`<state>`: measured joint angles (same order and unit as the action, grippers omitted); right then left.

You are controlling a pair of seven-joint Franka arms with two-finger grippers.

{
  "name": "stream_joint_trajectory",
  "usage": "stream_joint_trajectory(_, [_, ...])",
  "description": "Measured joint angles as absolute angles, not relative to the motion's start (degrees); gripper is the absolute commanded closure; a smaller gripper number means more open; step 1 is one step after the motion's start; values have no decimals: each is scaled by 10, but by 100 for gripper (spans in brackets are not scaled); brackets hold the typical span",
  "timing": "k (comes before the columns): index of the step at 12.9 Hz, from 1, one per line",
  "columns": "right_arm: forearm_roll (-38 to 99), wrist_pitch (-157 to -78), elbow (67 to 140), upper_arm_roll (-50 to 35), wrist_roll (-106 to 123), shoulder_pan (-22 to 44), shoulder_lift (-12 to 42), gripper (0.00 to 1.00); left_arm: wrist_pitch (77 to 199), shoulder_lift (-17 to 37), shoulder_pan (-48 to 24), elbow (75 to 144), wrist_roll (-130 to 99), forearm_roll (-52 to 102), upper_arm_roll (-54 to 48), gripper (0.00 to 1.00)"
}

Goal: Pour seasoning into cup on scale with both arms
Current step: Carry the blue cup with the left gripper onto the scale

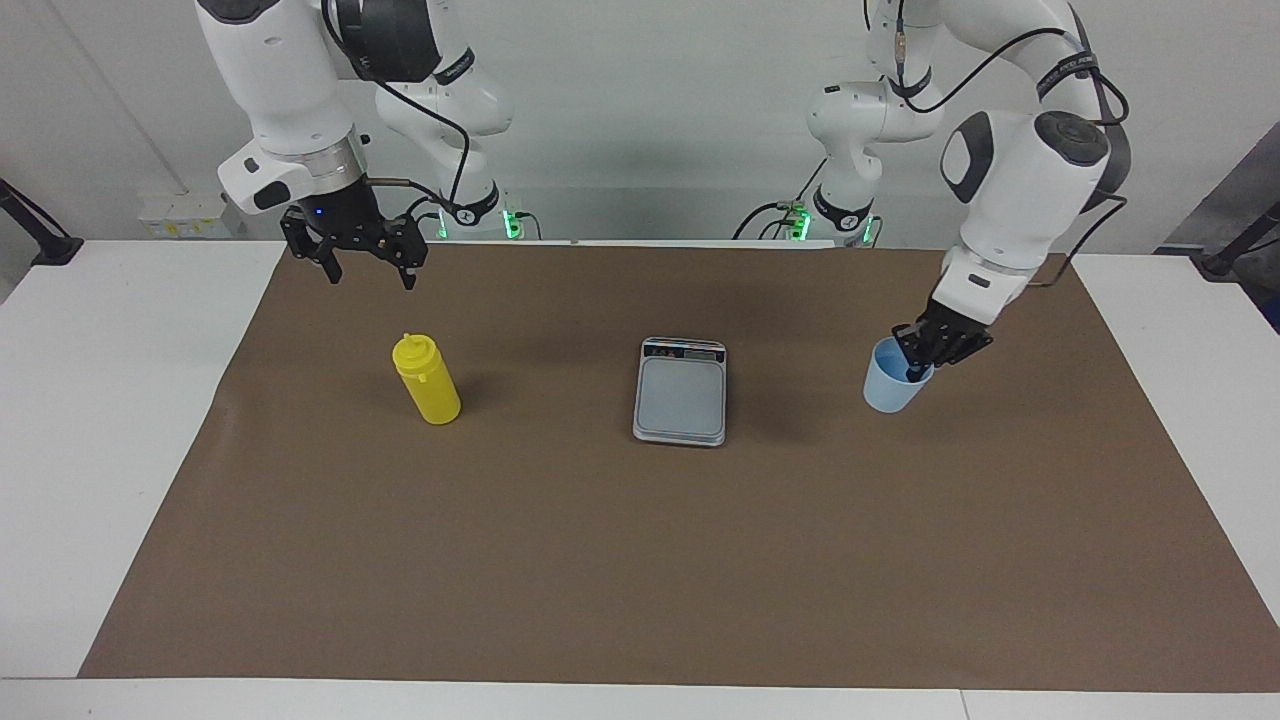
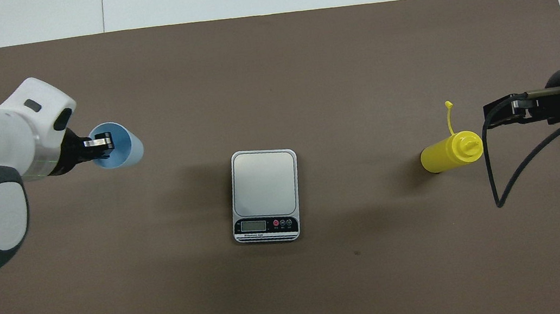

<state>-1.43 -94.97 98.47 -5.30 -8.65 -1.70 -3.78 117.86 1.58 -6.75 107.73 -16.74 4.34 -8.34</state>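
The yellow seasoning bottle (image 1: 427, 380) stands upright on the brown mat toward the right arm's end, its tethered lid hanging free; it also shows in the overhead view (image 2: 449, 152). My right gripper (image 1: 369, 275) is open and empty in the air beside the bottle, clear of it (image 2: 493, 115). The pale-blue cup (image 1: 892, 380) is in the air over the mat toward the left arm's end (image 2: 122, 146). My left gripper (image 1: 918, 362) is shut on the cup's rim, one finger inside it (image 2: 101, 143). The silver-grey scale (image 1: 680, 395) lies bare between bottle and cup (image 2: 264, 184).
The brown mat (image 1: 640, 560) covers most of the white table (image 1: 90, 400). The scale's display strip (image 2: 266, 225) is at its end nearer the robots. A black cable (image 2: 496, 176) loops from the right arm near the bottle.
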Motion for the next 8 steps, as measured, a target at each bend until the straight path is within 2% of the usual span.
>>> stream_joint_trajectory(4, [-14, -950, 985, -53, -87, -17, -38, 0, 1237, 42, -208, 1079, -332, 26, -86, 100])
stream_joint_trajectory(8, [-14, -950, 985, -53, -87, -17, -38, 0, 1271, 83, -263, 1079, -370, 10, -85, 100])
